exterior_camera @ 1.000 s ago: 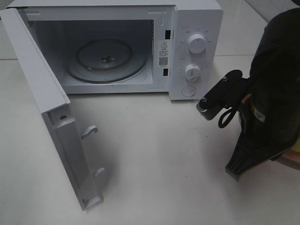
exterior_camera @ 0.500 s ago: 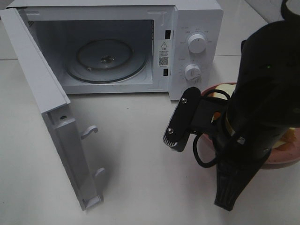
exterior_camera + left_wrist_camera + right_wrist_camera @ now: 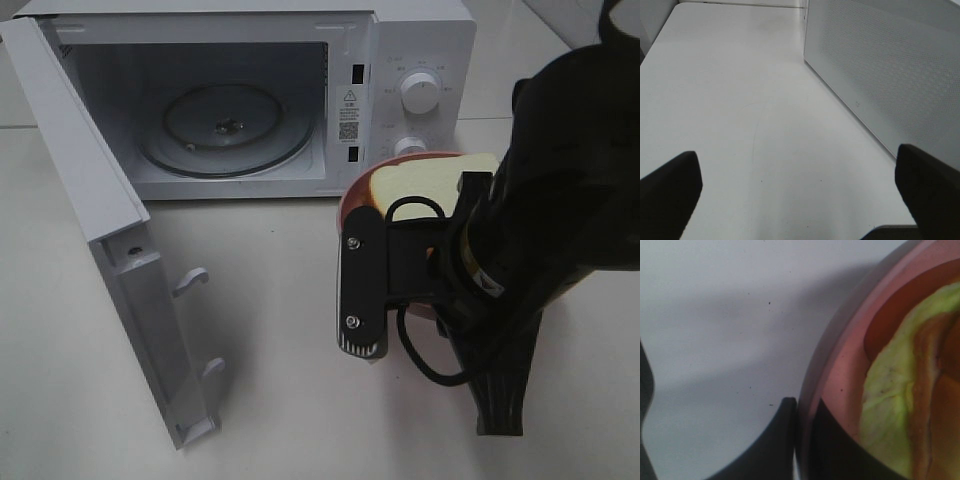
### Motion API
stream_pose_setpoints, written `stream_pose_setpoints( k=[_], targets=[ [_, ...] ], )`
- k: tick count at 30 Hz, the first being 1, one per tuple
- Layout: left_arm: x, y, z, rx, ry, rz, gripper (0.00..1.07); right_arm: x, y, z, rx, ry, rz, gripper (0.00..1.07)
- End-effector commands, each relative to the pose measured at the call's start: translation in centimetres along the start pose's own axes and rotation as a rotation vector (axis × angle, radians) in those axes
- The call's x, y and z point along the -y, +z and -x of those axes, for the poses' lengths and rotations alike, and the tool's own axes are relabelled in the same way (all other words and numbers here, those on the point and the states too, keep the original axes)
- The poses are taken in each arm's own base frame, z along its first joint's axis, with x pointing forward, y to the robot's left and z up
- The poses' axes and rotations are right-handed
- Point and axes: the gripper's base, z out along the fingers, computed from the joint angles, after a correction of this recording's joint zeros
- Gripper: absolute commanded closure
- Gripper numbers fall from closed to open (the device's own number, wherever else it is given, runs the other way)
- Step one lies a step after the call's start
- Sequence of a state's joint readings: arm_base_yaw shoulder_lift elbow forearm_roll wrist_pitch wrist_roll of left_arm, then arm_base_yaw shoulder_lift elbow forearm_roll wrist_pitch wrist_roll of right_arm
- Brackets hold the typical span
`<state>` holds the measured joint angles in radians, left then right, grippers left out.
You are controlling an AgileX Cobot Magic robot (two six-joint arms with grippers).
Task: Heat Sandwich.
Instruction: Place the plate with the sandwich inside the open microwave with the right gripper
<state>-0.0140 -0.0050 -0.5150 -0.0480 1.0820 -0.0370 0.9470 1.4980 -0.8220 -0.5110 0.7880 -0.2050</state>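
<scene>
right claw (image 3: 802, 412) pinched on rim of pink plate (image 3: 840, 375), sandwich (image 3: 890, 405) on it; left claw (image 3: 800, 192) wide over table (image 3: 740, 100)

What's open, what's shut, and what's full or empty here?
microwave door, wide open.
turntable, bare.
sandwich, lying on the pink plate.
pink plate, pinched at its rim by the right tool.
right tool, shut on the plate.
left tool, open, holding nothing.

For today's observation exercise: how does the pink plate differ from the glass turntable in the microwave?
The plate is opaque pink; the turntable is clear glass. The plate carries the sandwich; the turntable carries nothing. The plate is outside the microwave, its rim pinched by the right gripper; the turntable lies inside. Both are round.
</scene>
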Motion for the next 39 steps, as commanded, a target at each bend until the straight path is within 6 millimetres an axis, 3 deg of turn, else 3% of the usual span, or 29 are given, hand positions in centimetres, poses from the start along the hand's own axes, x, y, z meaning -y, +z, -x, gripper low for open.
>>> stream_pose_setpoints(
  k=[1,14,22,32,39],
  targets=[
    [0.1,-0.3,-0.1,0.032,-0.007,-0.006,0.09,0.3,-0.3,0.5,0.058,-0.151,-0.044,1.07],
    [0.1,-0.3,-0.1,0.032,-0.007,-0.006,0.09,0.3,-0.3,1.0,0.115,-0.312,-0.068,1.07],
    [0.1,-0.3,-0.1,0.032,-0.007,-0.006,0.09,1.3,0.3,0.5,0.163,-0.377,-0.041,1.07],
    [0.1,-0.3,-0.1,0.032,-0.007,-0.006,0.09,2.2,0.7,0.4,0.242,-0.66,-0.071,1.07],
    [0.1,-0.3,-0.1,0.032,-0.007,-0.006,0.09,2.9,1.1,-0.3,0.251,-0.677,-0.051,1.07]
  ],
)
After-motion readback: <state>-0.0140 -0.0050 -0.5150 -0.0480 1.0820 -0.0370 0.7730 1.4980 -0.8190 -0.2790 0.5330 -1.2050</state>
